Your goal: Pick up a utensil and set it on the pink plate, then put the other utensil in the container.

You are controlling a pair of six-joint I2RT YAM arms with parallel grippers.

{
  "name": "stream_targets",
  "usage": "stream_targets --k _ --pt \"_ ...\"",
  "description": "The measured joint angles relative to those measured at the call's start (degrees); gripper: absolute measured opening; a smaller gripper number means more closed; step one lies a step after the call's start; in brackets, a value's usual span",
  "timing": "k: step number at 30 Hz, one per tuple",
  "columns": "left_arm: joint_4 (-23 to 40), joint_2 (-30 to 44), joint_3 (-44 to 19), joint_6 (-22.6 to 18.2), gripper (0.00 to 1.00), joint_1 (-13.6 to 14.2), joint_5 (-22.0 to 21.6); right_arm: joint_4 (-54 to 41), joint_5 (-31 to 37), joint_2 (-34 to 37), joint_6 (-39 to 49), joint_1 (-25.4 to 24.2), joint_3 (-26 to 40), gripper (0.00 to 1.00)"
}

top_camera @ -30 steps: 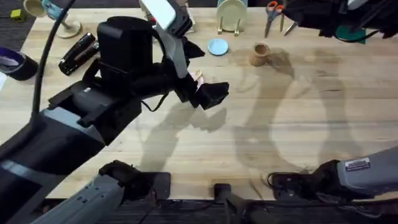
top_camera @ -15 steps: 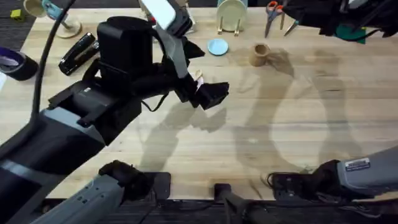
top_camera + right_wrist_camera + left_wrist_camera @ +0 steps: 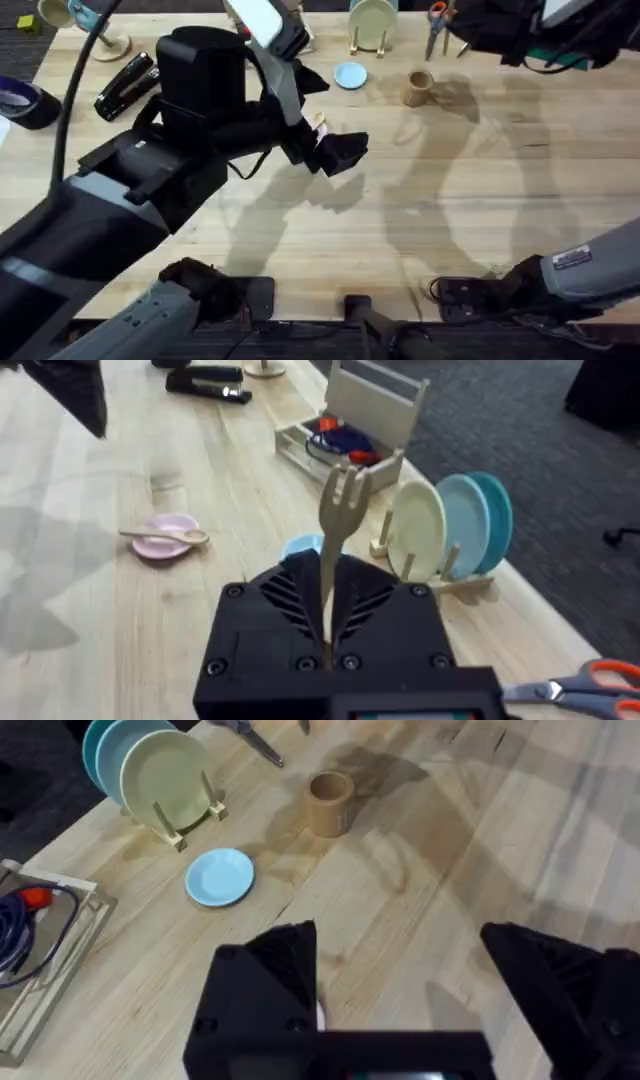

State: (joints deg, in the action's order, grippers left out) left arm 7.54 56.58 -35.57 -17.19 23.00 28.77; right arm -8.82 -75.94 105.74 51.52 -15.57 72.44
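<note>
Right gripper [image 3: 328,650] is clamped on the fork [image 3: 335,535], handle pinched low between the fingers so the tines stand up and clear. That grip keeps the handle end pointing down, which is what I'd want for dropping it into the container [image 3: 418,87].

In the overhead view my right arm sits high at the far right of the worktop [image 3: 420,230], near the scissors [image 3: 437,22], with the tan cup just beside and below it. Cup is upright, mouth open, nothing visible inside.

First half looks done: the spoon-like utensil [image 3: 165,536] lies across the pink plate [image 3: 163,542], resting on it, ends overhanging the rim.

Left gripper [image 3: 415,1005] is open, nothing between the fingers, hovering mid-worktop near the pink plate. Light-blue plate [image 3: 220,877] and the plate rack [image 3: 165,795] sit beyond it, not far from the cup.

Next, as I judge it: line the fork up over the cup's mouth. Narrow opening, light cup, so an off-centre lowering could tip it.
</note>
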Motion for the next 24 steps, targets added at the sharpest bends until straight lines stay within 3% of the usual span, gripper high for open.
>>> stream_targets --k 10,24 --pt "0.01 -0.01 0.00 0.00 0.995 0.00 0.00 5.71 -0.42 4.89 -0.74 0.00 -0.02 0.034" --pt "0.01 0.00 0.00 0.00 0.995 0.00 0.00 9.34 0.10 5.54 -1.85 0.00 -0.02 0.034"
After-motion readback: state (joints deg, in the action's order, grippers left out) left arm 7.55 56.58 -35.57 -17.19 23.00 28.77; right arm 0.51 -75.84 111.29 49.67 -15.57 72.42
